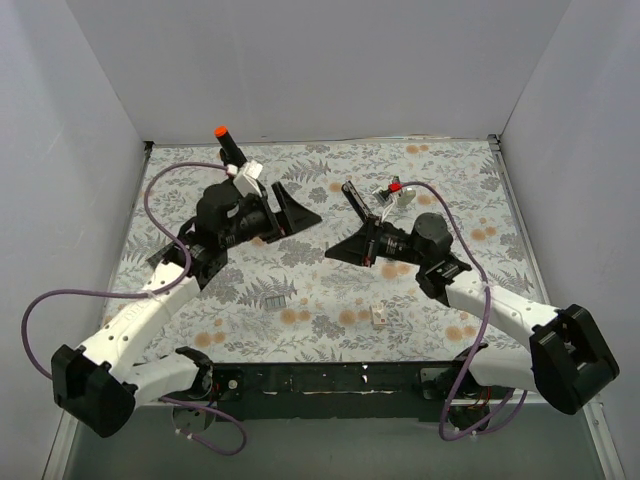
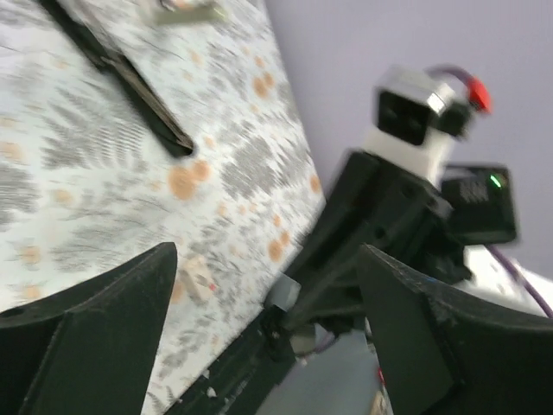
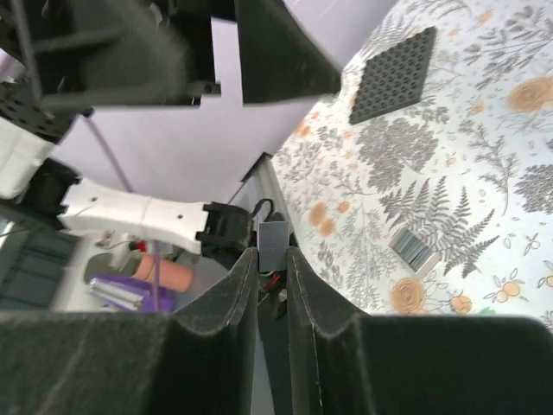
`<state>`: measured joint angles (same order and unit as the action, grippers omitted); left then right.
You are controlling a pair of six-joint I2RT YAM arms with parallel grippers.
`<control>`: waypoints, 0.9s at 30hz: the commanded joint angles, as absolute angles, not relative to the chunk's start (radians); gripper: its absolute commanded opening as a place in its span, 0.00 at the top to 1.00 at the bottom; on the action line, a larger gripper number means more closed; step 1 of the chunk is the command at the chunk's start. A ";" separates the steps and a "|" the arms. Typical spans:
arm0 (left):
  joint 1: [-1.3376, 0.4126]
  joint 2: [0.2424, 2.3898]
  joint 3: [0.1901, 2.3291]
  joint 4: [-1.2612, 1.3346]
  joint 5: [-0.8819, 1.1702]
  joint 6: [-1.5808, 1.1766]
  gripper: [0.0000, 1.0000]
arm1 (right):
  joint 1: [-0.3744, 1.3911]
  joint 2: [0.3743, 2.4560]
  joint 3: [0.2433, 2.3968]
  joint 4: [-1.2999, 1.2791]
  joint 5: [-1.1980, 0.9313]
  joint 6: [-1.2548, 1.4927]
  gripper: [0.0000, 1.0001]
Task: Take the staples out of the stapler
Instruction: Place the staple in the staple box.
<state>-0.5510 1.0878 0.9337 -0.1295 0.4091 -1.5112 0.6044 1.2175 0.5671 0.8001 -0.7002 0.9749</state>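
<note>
Floral tablecloth (image 1: 300, 160) between plain grey walls (image 1: 300, 60), two arms reaching in, stapler (image 1: 357, 203) lying loose on the table.

At left, the left gripper (image 1: 288, 218) hangs over the middle of the cloth with its fingers (image 2: 104, 328) spread wide and nothing between them. To its right the slim black stapler (image 2: 130, 78) lies slantwise on the cloth, toward the far side, close behind the right gripper (image 1: 336, 255) and held by neither arm. The right gripper's fingers (image 3: 216, 337) are drawn almost together, with only a thin slit between them and a small grey piece in it. A small strip of staples (image 1: 378, 316) lies on the cloth toward the near edge, well apart from the stapler.
</note>
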 commanded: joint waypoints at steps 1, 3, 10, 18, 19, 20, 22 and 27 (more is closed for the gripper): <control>-0.358 1.121 1.019 -0.454 0.281 -1.381 0.11 | 0.681 1.181 0.725 0.321 -0.485 0.686 0.77; -0.223 1.147 1.017 -0.510 0.278 -1.356 0.02 | 0.731 1.199 0.774 0.235 -0.440 0.672 0.77; -0.012 1.144 0.872 -0.592 0.030 -1.383 0.02 | 0.961 1.414 0.957 0.019 -0.152 0.669 0.78; 0.055 1.137 0.756 -0.649 -0.146 -1.442 0.02 | 1.123 1.783 1.317 -0.314 0.050 0.681 0.79; 0.055 1.137 0.768 -0.653 -0.170 -1.439 0.02 | 1.141 1.808 1.381 -0.339 0.066 0.678 0.79; 0.055 1.132 0.781 -0.657 -0.187 -1.436 0.02 | 1.149 1.833 1.408 -0.362 0.080 0.677 0.79; 0.055 1.109 0.776 -0.660 -0.216 -1.440 0.02 | 1.161 1.885 1.451 -0.411 0.104 0.673 0.79; 0.055 1.055 0.753 -0.630 -0.170 -1.420 0.02 | 1.163 1.974 1.554 -0.518 0.135 0.666 0.78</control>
<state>0.0525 1.1187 0.7399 -0.6437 -0.1406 -1.4322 1.1671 1.9343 1.4647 -0.3744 0.0563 0.6785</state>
